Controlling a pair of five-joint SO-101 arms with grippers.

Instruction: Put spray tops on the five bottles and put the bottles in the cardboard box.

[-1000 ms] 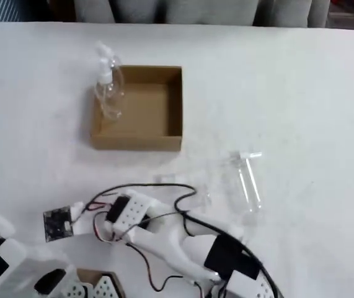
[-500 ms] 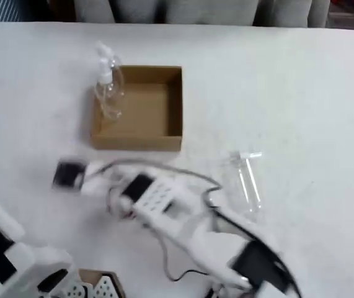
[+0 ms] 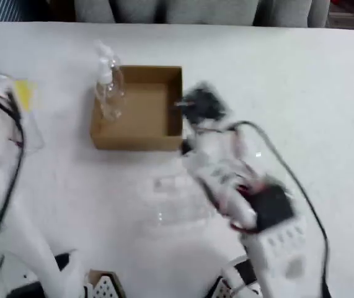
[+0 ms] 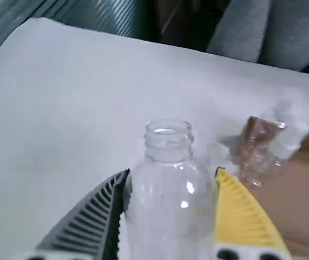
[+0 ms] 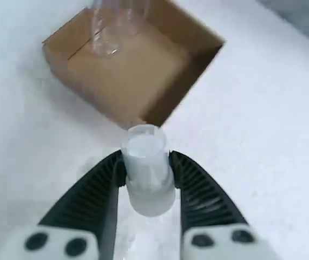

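Over the white worktop [image 3: 300, 81], I am seeing the left gripper [image 4: 171, 177] with its grey and yellow fingers [image 4: 241, 216] clamping a clear, uncapped plastic bottle [image 4: 168, 162] upright, near the open brown cardboard box [image 3: 141, 139]. The right gripper [image 5: 146, 158] is pinching a pale translucent cylinder [image 5: 146, 181] close to the box. A clear bottle with a white spray top [image 3: 107, 84] is standing in one corner of the box.
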